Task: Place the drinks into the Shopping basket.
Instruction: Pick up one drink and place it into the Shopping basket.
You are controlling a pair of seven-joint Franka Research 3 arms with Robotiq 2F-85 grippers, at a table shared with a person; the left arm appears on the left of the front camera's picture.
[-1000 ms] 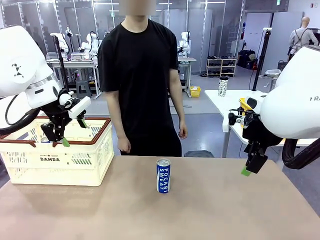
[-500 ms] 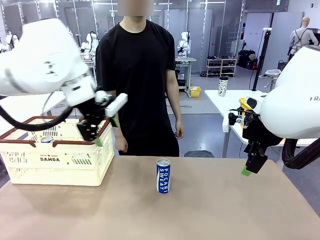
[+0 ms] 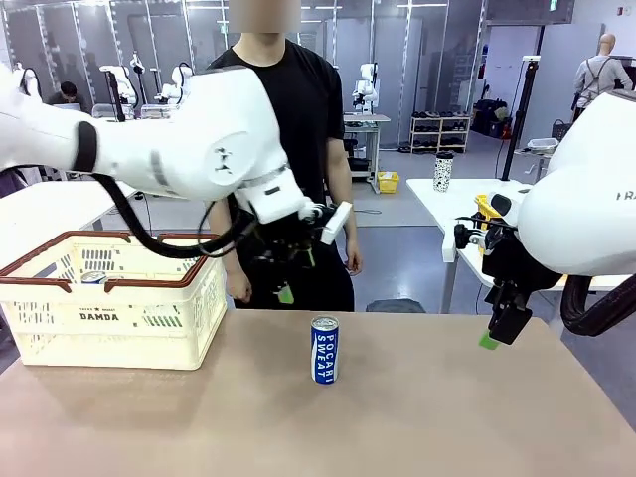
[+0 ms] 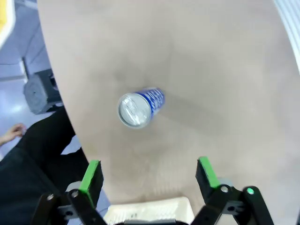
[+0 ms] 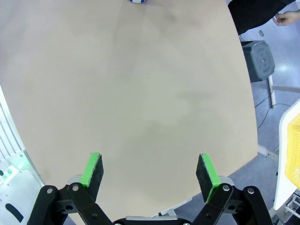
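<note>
my left tool (image 3: 288, 281) wide open, empty; blue can (image 3: 324, 350) below on counter (image 3: 447, 417), one can (image 3: 92, 278) already in basket (image 3: 109, 320).

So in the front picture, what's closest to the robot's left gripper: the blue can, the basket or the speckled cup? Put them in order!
From the left gripper:
1. Blue can, standing on the table just below it, slightly to the picture's right.
2. Shopping basket, on the table at picture left.
3. Speckled cup, far back on a white table at right.
</note>
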